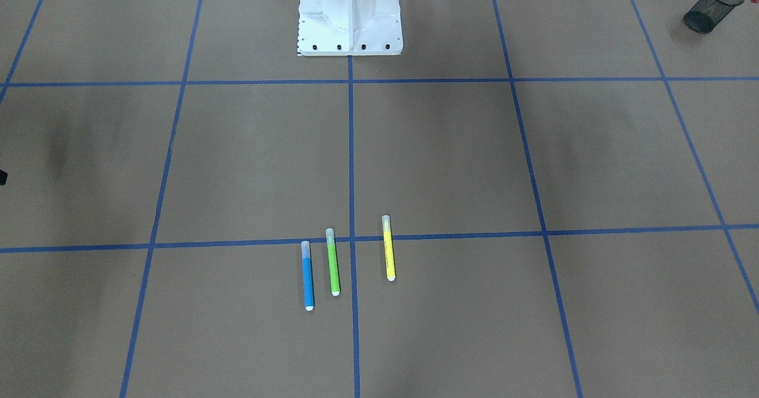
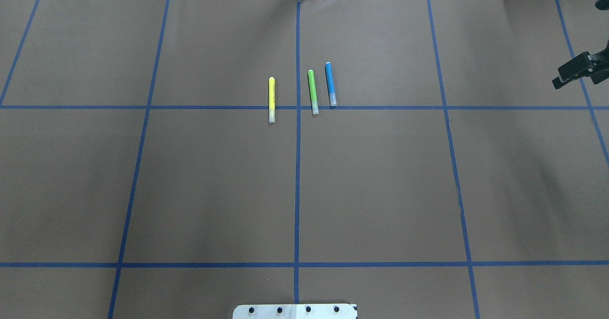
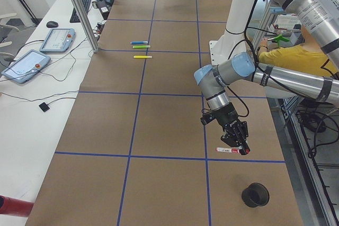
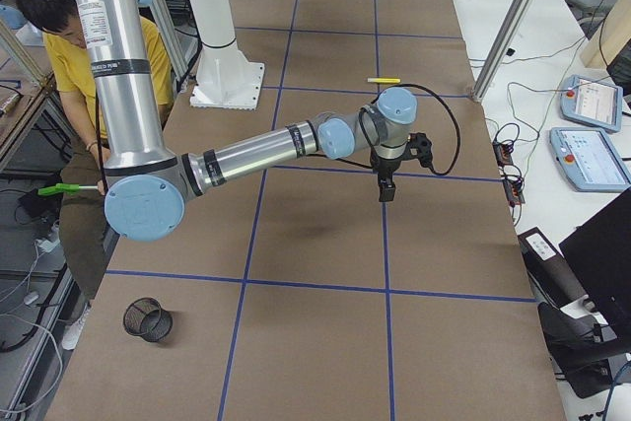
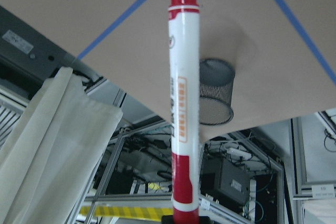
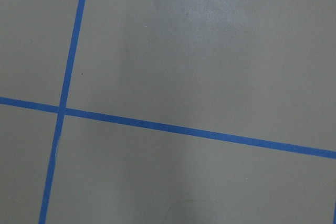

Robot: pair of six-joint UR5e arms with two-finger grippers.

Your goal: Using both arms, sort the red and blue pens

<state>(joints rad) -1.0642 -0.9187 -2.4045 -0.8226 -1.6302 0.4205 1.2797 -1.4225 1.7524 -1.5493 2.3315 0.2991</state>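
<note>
I see left pincer (image 3: 239, 147) clamping red pen (image 5: 184, 103), near black mesh cup (image 3: 256, 195). Right pincer (image 4: 385, 190) over worktop (image 4: 315, 263): opening, cannot tell. Blue pen (image 1: 308, 276) beside green marker (image 1: 333, 263).

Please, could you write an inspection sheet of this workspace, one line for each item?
Surface: brown table cover with a blue tape grid, flat.
Job's things: red pen held in the left gripper; blue pen lying flat beside the green marker.
Clutter: green marker, yellow marker; mesh cup near the left gripper; second mesh cup on the right arm's side.
Grippers: left shut on the red pen; right gripper points down over bare cover, state unclear.
Cables: black cable loop at the right wrist.
Surroundings: person in a yellow shirt behind the robot; tablets on the side bench.
</note>
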